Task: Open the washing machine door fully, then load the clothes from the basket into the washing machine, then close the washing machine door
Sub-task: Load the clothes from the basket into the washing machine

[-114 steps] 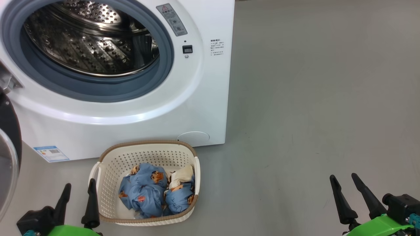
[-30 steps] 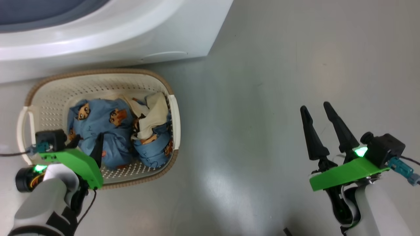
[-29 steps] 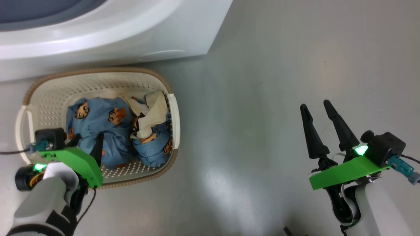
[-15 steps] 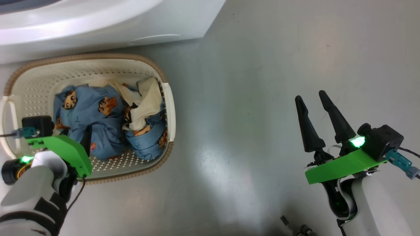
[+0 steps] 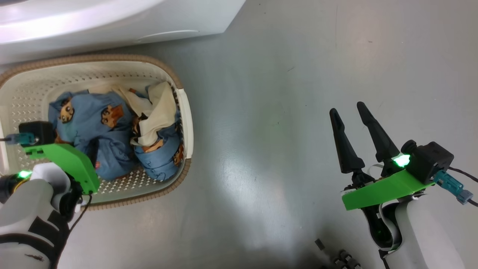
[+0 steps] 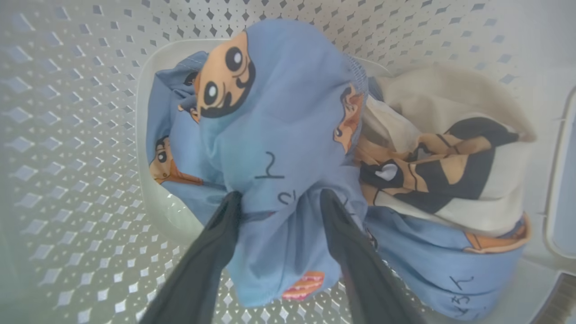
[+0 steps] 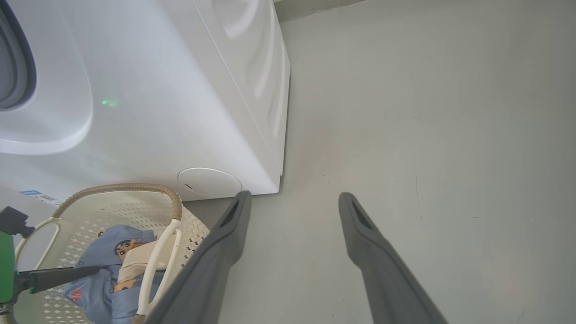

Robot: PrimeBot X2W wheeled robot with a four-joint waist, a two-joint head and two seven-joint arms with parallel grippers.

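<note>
Head camera has swung further down and right since a second ago: the basket [image 5: 185,119] is now cut by the left edge of the frame and the washing machine [image 5: 112,22] is down to a white strip along the top. That is camera motion, the basket itself hasn't shifted. Left gripper [image 6: 279,200] is still down in the basket, lower left of the head view.

Head view shows one of its fingers sticking out past the green bracket. Left wrist view shows them set wide, straddling a bunched fold of the clothes [image 5: 93,123], with blue cloth touching both fingers. Can't tell if the pinch is firm.

Right gripper [image 5: 346,108] is at the lower right over bare floor [image 5: 280,112], fingers spread, holding nothing, well apart from the basket.

Right wrist view adds the machine's front corner with a round cap [image 7: 209,181] low down, a grey gasket [image 7: 13,67] at the upper left and a blue label [image 7: 38,195] behind the basket.

The basket sits on the floor just beside the machine front. It holds blue printed pieces, and a cream piece [image 5: 157,108] lies on top towards the right wall.
</note>
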